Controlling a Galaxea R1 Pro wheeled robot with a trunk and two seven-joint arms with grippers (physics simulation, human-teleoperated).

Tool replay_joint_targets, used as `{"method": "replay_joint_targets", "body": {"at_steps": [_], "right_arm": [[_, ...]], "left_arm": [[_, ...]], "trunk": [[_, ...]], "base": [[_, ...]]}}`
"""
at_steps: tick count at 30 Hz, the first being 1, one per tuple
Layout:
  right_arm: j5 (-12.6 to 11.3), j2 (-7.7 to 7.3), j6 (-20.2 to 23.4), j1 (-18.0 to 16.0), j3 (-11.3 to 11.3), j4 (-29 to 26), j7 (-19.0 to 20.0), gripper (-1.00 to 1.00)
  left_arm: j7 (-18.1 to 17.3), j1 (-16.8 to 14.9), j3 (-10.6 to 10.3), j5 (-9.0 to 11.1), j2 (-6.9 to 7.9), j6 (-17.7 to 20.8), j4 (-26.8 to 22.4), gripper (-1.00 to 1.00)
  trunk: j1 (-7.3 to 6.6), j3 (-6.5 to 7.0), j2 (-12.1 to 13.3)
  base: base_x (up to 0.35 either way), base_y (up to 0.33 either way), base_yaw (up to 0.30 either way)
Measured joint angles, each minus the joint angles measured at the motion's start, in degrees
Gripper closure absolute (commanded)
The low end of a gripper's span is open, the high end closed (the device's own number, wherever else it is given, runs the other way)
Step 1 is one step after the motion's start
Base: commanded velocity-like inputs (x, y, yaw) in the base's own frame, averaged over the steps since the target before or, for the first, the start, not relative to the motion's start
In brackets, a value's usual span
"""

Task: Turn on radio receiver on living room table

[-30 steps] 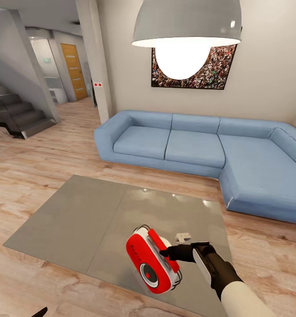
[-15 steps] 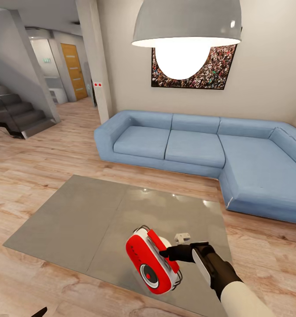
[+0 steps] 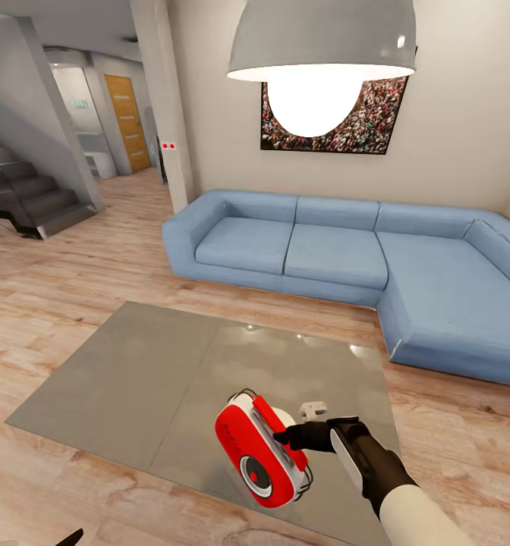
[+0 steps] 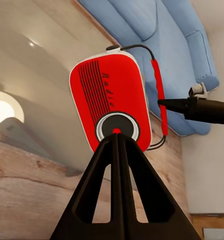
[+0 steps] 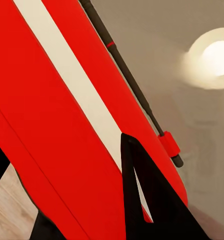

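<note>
radio receiver (image 3: 259,455) slightly left of before, right end effector (image 3: 285,437) fingertips touching its top, grip unclear

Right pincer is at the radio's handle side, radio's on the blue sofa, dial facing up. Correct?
Not quite. The radio is over the table, not on the sofa; the head view shows it. The right pincer is at its handle side, and the dial faces the left pincer, not up.
</note>
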Motion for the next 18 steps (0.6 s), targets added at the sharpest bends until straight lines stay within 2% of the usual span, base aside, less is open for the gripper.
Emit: {"method": "replay_joint_targets", "body": {"at_steps": [5,7,9,11,18], "right_arm": [[-0.25,0.01,0.02,0.00,0.51,0.08,0.10,1.00],[-0.24,0.00,0.07,0.01,3.01,0.17,0.13,1.00],[-0.74,0.05,0.07,-0.01,7.39,0.21,0.19,1.00],[-0.71,0.14,-0.04,-0.02,8.72,0.22,0.13,1.00],[-0.66,0.18,-0.17,-0.02,9.04,0.97,0.20,1.00]], "left_arm": [[0.02,0.00,0.26,0.00,-0.04,0.00,0.00,1.00],[0.14,-0.01,0.20,0.00,-0.07,-0.05,0.00,1.00],[0.20,0.01,0.18,0.00,-0.08,-0.06,-0.05,1.00],[0.18,0.00,0.29,0.00,-0.09,-0.08,-0.10,1.00],[0.26,0.00,0.22,0.00,-0.09,-0.09,-0.15,1.00]], "trunk": [[0.00,0.00,0.00],[0.00,0.00,0.00],[0.00,-0.01,0.00],[0.00,0.00,0.00],[0.00,0.00,0.00]], "base": [[0.000,0.000,0.000],[0.000,0.000,0.000],[0.000,0.000,0.000],[0.000,0.000,0.000],[0.000,0.000,0.000]]}}
